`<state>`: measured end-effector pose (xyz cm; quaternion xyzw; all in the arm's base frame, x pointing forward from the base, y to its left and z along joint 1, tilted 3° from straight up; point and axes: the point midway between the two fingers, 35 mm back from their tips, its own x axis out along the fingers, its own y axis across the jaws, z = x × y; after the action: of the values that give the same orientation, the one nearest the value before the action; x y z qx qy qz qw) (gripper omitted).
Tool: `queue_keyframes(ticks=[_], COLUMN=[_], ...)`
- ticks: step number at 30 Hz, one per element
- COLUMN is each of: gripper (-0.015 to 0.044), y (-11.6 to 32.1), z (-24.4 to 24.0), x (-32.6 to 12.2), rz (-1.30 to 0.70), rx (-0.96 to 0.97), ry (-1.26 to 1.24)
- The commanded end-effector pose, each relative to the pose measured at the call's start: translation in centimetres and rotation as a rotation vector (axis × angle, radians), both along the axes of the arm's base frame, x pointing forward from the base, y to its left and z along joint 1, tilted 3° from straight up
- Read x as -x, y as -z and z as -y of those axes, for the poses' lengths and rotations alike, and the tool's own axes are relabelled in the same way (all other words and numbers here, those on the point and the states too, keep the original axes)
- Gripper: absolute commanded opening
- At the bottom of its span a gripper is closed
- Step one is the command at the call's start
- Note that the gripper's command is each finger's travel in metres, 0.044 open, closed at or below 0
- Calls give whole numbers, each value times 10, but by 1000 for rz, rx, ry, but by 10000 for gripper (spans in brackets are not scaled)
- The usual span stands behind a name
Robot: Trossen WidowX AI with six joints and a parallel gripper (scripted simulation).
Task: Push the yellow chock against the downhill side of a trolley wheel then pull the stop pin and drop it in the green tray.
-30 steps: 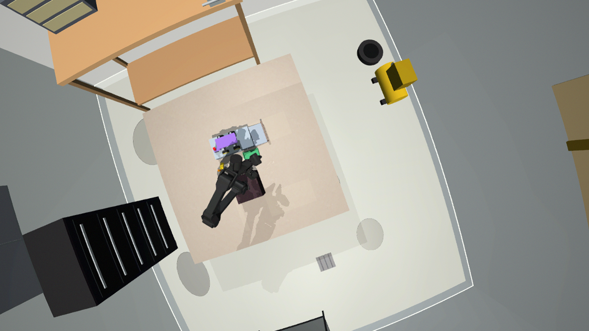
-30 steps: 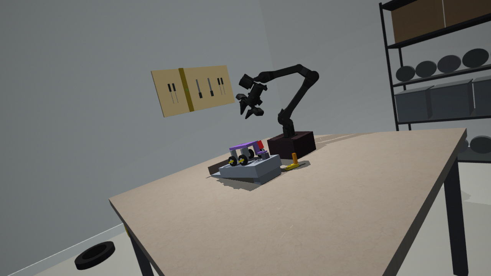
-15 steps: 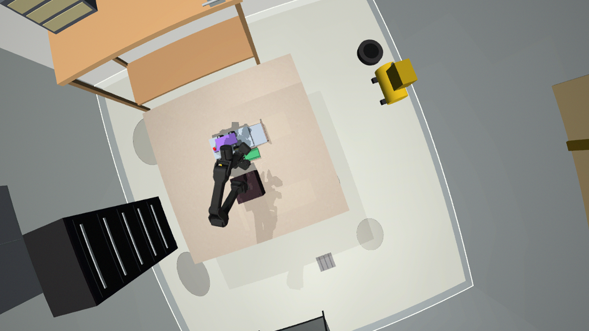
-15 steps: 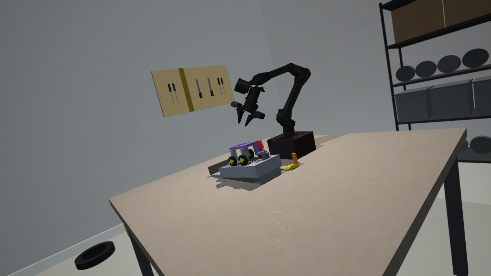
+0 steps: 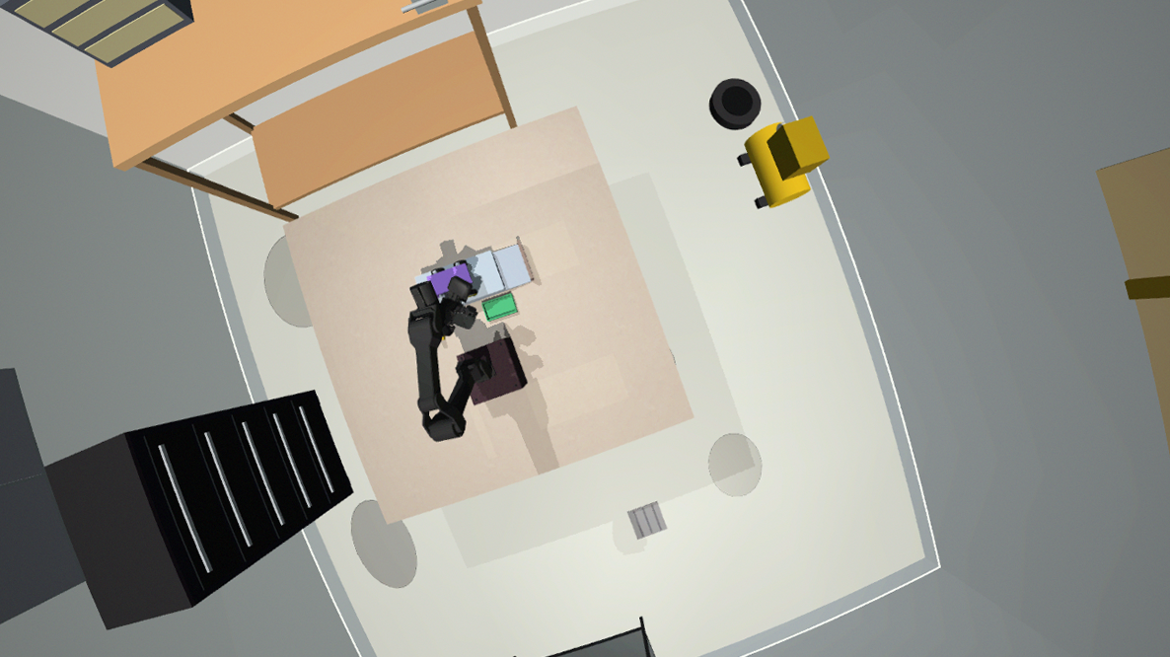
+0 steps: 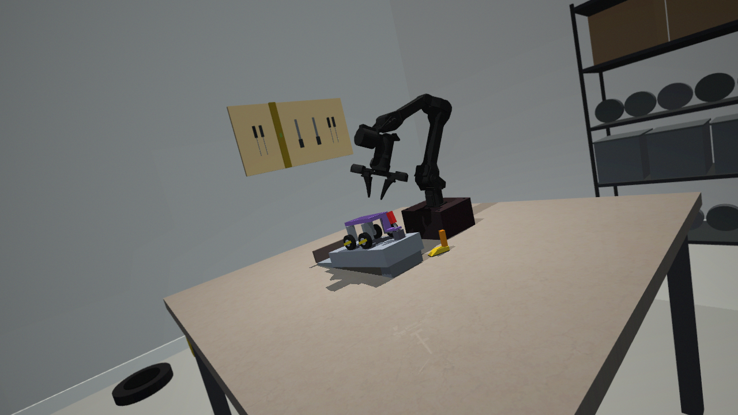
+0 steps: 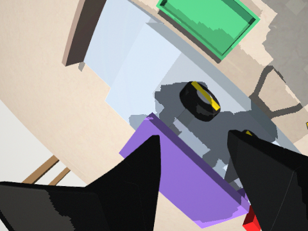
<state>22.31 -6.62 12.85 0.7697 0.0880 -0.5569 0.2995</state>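
Fingers (image 6: 368,184) partly open, holding nothing, positioned above trolley (image 5: 443,279) (image 6: 364,219) (image 7: 192,186). Chock (image 5: 443,339) (image 6: 438,251) (image 7: 307,125) located near trolley, not touching.

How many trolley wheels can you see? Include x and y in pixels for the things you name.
4. From the exterior camera: near downhill wheel (image 6: 349,242) (image 5: 460,264), near uphill wheel (image 6: 365,240), far downhill wheel (image 6: 377,231) (image 5: 472,291) (image 7: 196,104), and far uphill wheel (image 6: 394,226) (image 7: 249,133), partly hidden.

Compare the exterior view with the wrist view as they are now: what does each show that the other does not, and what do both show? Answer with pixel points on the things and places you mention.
Only the exterior view: the chock's orange handle (image 6: 443,237), the pegboard of tools (image 6: 315,135) and the shelf rack (image 6: 584,98).

Only the wrist view: the green tray (image 7: 205,25).

Both: the purple-topped trolley (image 6: 367,218) (image 7: 189,179), the ramp (image 6: 361,256) (image 7: 141,58) and the open gripper (image 6: 375,197) (image 7: 194,140).
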Motion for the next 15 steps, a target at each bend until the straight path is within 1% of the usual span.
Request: queue_keyframes(ticks=[1,8,15], gripper=[190,190,190], y=[5,18,31], z=[-21,-65,-109], x=[-6,-10,-5], rz=[-23,-89,-166], rx=[-33,-83,-119], ry=[-59,-186,-307])
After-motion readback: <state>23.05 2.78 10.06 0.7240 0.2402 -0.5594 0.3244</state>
